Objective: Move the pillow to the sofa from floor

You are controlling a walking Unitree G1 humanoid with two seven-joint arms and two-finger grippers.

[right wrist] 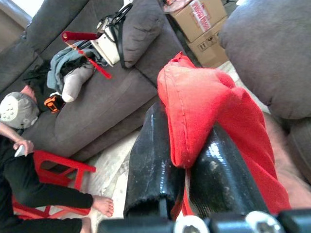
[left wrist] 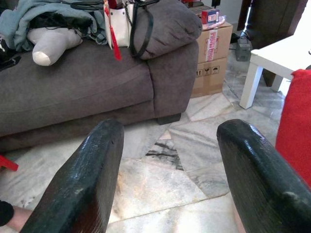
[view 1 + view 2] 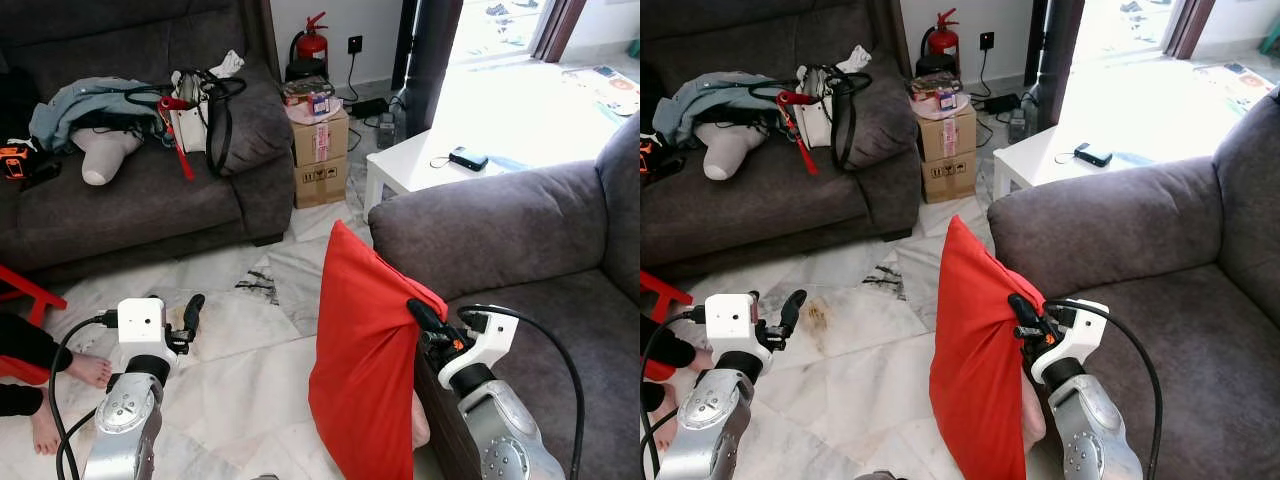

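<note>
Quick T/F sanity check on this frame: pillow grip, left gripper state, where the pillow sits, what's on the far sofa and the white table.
1. The right gripper is shut on the red pillow. True.
2. The left gripper holds the pillow too. False: its fingers are spread apart with nothing between them, over the marble floor.
3. The pillow already lies on the sofa seat. False: it stands upright beside the near sofa, pinched at its edge.
4. A cardboard box sits beside the far sofa. True.
5. The white table has a fire extinguisher on it. False: the extinguisher is by the wall; a small dark device lies on the table.
</note>
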